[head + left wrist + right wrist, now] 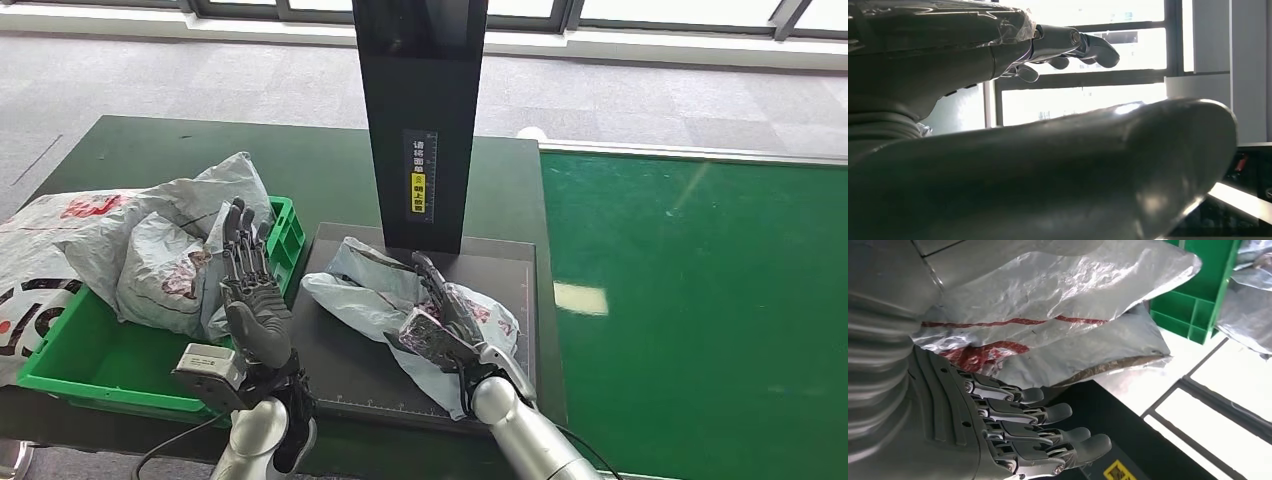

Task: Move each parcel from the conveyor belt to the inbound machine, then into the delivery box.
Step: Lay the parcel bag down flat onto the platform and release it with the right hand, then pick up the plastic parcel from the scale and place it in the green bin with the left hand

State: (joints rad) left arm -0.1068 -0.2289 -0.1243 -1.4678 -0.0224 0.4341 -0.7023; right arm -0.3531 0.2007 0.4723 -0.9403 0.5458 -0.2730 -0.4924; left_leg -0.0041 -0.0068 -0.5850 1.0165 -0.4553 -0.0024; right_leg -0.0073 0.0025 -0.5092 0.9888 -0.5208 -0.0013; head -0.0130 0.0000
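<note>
- We see a grey poly-bag parcel [400, 295] lying crumpled on the dark platform of the inbound machine [505, 290], right at the foot of its black upright column [420, 110]; that placement suits scanning, since the column looms directly over it
- Our right hand [447, 325] rests on the parcel's near end. In the right wrist view the fingers [1048, 412] lie straight and side by side beneath the bag, while the thumb side sits over the film, though whether it grips the bag, and how firmly, we cannot tell
- Our left hand [250, 285] stands upright beside the green delivery box [100, 355], fingers extended and apart, holding nothing. We read it as waiting out of the way, or ready to steady the bag on arrival
- The box already carries several grey parcels [160, 250], heaped toward its far side and spilling over the rim, so the bare green floor nearer us looks the better landing spot
- The conveyor belt [700, 300] to our right is bare green where we can see it
- We judge the machine step still under way for this parcel; the carry leftward into the box remains. The slack film may sag or slip when lifted
</note>
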